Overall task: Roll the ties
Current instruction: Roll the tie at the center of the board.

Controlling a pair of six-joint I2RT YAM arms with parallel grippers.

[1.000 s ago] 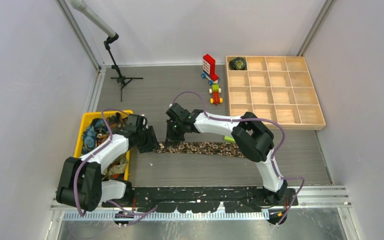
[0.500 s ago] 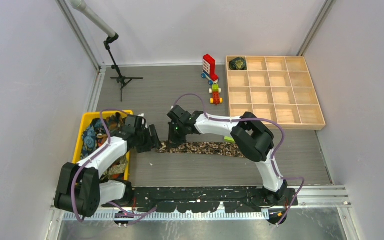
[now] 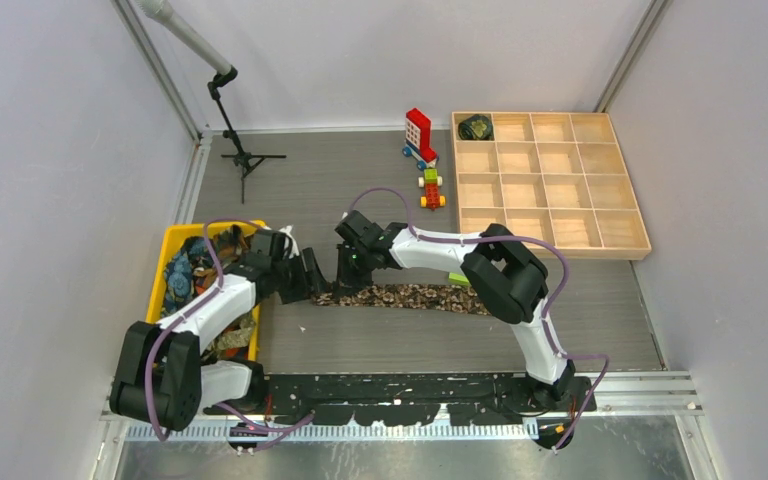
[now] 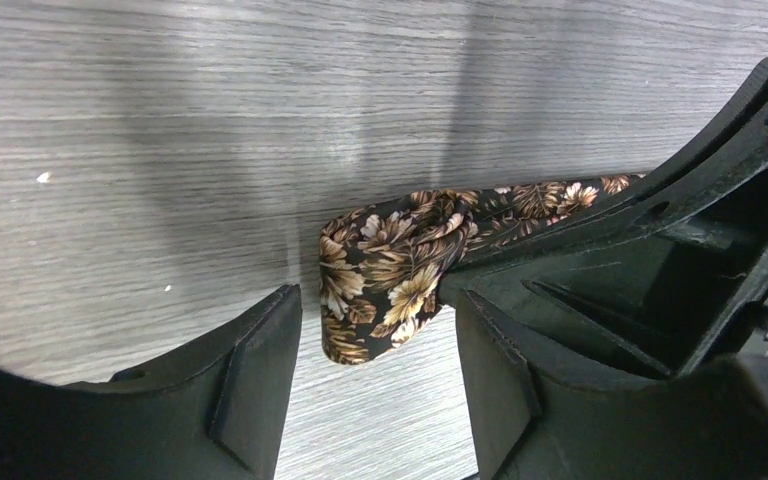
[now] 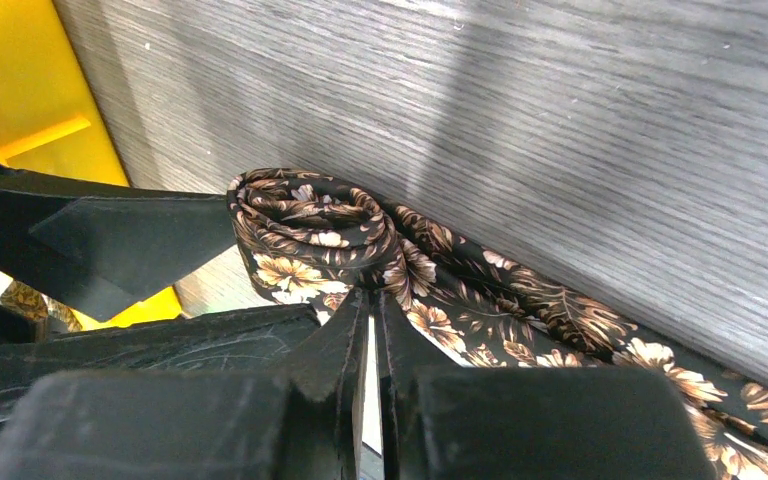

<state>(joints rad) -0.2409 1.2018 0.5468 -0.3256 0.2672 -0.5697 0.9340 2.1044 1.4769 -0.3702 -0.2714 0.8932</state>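
Observation:
A brown floral tie [image 3: 410,297] lies stretched across the table, its left end wound into a small roll [image 4: 380,290]. My left gripper [image 4: 375,385] is open, and the roll stands between its two fingers without either pad touching it. From the other side my right gripper [image 5: 372,325] is shut, its tips pinching the tie fabric right beside the roll [image 5: 305,235]. In the top view the left gripper [image 3: 312,283] and right gripper [image 3: 346,284] meet at the tie's left end. One dark rolled tie [image 3: 476,127] sits in the far-left top cell of the wooden tray [image 3: 550,182].
A yellow bin [image 3: 167,244] holding several more ties stands at the left, close behind my left arm. Toy bricks [image 3: 420,135] and a small toy [image 3: 431,188] sit left of the tray. A green block [image 3: 457,278] lies by the tie. A microphone stand [image 3: 245,160] is at the back left.
My left gripper's jaws have spread wider around the rolled end of the tie. The right gripper has stayed shut in the same place.

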